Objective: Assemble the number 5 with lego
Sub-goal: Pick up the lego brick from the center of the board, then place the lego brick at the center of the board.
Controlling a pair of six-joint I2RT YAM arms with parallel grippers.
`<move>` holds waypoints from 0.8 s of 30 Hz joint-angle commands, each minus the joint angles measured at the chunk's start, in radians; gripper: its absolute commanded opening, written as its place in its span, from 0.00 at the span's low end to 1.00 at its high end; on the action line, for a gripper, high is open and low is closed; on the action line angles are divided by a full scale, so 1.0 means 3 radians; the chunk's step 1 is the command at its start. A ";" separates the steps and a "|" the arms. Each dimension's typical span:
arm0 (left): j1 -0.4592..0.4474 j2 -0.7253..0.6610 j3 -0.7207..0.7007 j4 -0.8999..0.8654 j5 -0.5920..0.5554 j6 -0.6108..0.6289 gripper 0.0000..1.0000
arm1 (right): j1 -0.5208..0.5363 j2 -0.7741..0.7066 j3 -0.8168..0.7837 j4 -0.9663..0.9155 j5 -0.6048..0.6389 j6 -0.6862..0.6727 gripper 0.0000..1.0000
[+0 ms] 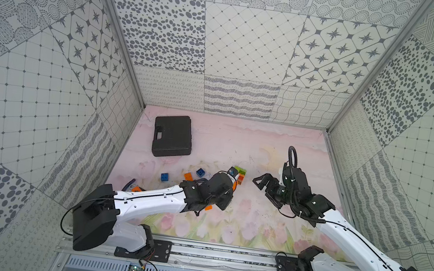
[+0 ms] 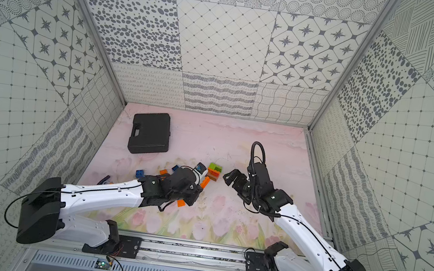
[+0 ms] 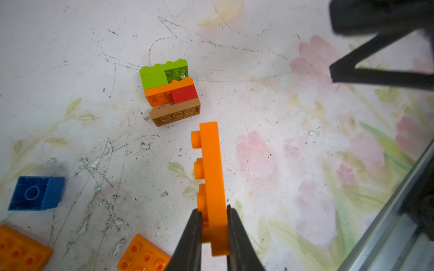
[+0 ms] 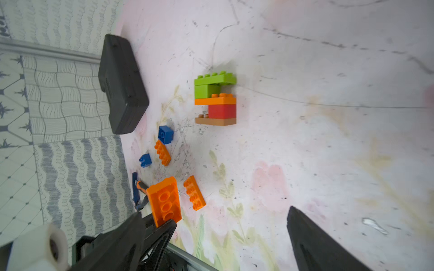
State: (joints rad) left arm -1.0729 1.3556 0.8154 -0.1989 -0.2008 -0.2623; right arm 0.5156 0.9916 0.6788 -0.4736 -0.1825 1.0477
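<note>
Left jaws pinch an orange brick (image 2: 205, 182) by one end, the joined stack (image 2: 214, 171) just at its 1 o'clock in a top view, right jaws spread empty at 3 o'clock: pressing on unbraced could skid the stack away or twist the brick.

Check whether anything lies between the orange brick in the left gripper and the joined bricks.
Nothing visible: only bare table separates the orange brick in the left gripper from the joined bricks. The open right gripper stands aside.

Four-colour lego stack (image 3: 170, 91) lies flat; orange brick (image 3: 212, 176) gripped; loose bricks (image 4: 162, 152) nearby
</note>
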 commanded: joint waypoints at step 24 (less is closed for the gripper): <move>-0.0791 0.1357 0.0170 0.0428 -0.1417 0.2500 0.03 | -0.0706 -0.0168 -0.0630 0.0078 -0.0633 0.0056 0.99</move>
State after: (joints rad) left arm -1.3067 1.7428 0.8467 -0.0616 -0.5938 0.4179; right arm 0.3069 0.9367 0.4911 -0.5003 -0.3523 1.0523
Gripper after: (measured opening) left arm 0.189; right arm 0.989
